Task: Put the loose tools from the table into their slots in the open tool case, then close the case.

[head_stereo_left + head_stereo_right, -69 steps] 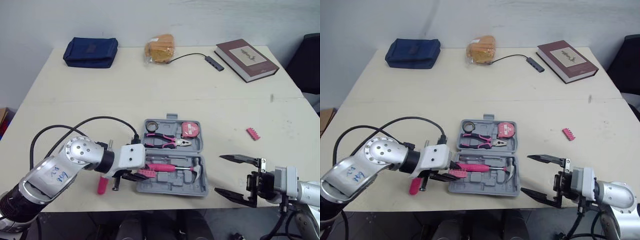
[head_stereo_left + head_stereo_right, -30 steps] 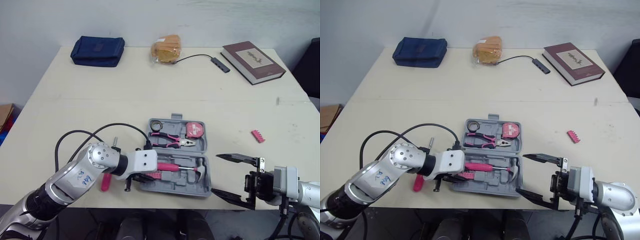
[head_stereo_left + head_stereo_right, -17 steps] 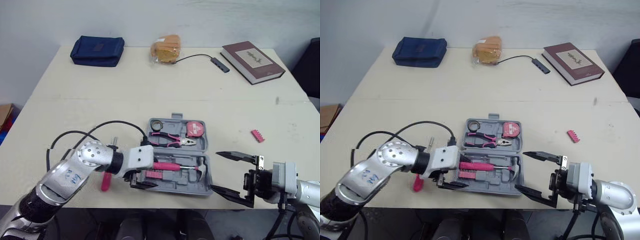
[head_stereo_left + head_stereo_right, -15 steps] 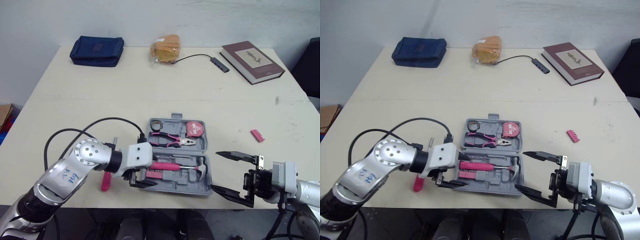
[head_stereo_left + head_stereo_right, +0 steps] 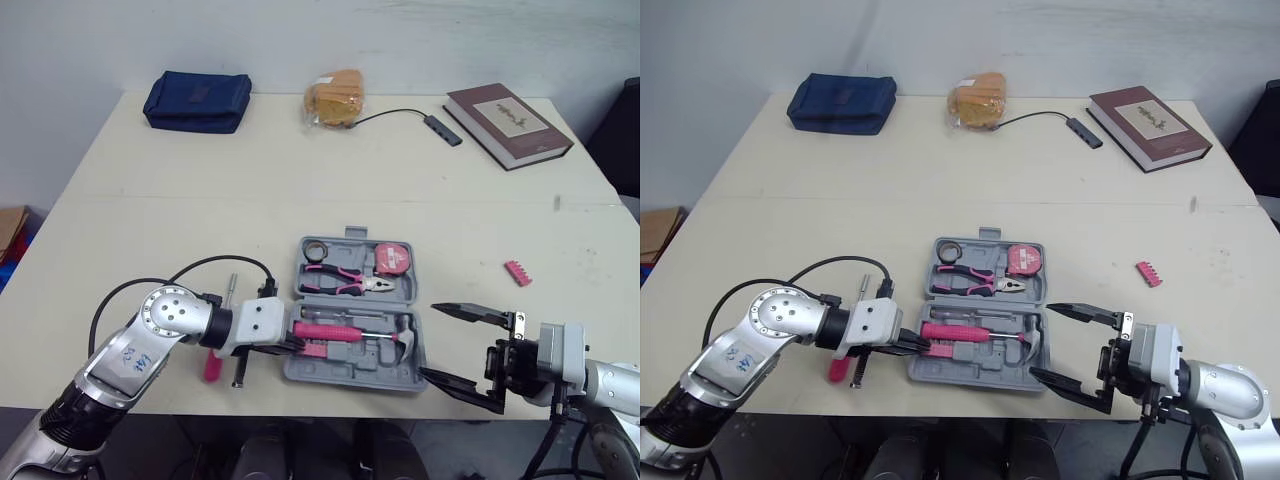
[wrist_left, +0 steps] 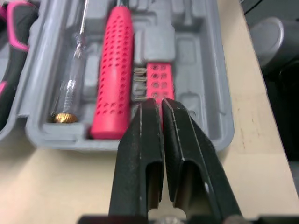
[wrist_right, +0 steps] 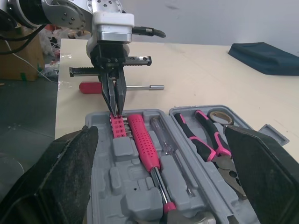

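L arm comes in from the near-L table corner, wrist turned across the front edge twd the case, black cable looping over it. L gripper (image 6: 160, 103) fingers drawn together, just a thin slit, tips on the near end of the pink bit holder (image 6: 160, 81) lying in the case's front L slot. R arm low at the near-R corner, R gripper (image 5: 430, 341) pointing at the case's R side, fingers spread wide, holding nothing, just off the case.

Cream table (image 5: 200, 210), pale wall behind. Far side: blue pouch (image 5: 197, 100), book (image 5: 508, 122), bagged bread (image 5: 335, 97), USB hub (image 5: 442, 130) w/ cable.

Grey tool case (image 5: 340, 372) open, near front edge. Inside: hammer (image 5: 350, 333), pliers (image 5: 345, 283), tape measure (image 5: 392, 258), tape roll (image 5: 314, 250).

Loose: pink-handled screwdriver (image 5: 212, 366) on the table L of the case; 2nd pink bit strip (image 5: 517, 272) R of the case, well apart.
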You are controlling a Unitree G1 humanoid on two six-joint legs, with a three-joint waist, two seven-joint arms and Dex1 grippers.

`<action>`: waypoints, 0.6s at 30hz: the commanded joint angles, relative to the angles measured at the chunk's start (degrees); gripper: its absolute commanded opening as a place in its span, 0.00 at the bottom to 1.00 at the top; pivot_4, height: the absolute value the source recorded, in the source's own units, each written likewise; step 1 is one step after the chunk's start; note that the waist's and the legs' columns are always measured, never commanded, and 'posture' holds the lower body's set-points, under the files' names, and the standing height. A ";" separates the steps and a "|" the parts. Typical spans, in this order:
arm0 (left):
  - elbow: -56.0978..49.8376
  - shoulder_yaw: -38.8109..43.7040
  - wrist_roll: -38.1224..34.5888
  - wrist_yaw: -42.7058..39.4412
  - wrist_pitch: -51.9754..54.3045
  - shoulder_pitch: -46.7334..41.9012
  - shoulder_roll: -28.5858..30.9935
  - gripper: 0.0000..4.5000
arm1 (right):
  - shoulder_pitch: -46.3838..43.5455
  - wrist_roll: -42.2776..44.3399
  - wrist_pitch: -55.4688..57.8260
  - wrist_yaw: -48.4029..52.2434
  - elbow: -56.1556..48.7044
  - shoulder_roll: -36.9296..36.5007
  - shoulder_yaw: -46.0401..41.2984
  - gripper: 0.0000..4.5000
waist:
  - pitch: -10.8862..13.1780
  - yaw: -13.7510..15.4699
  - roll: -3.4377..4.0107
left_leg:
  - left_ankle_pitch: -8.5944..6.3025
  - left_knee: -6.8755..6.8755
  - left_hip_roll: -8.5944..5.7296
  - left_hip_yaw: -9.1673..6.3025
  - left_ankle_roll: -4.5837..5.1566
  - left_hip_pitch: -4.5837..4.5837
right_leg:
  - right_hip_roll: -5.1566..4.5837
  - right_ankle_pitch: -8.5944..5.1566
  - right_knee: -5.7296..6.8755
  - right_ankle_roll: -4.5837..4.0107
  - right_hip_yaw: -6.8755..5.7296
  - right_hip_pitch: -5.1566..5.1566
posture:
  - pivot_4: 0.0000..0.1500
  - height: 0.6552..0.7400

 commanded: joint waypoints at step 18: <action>4.49 5.51 -7.00 2.25 0.46 2.49 -10.55 0.01 | 1.22 0.34 1.78 -4.32 -2.36 -2.50 -6.45 1.00 | -0.64 0.20 0.73 | -0.29 0.01 -0.07 -0.03 0.44 0.41 | -0.21 0.02 -0.05 0.04 0.03 0.49 | 1.00 1.00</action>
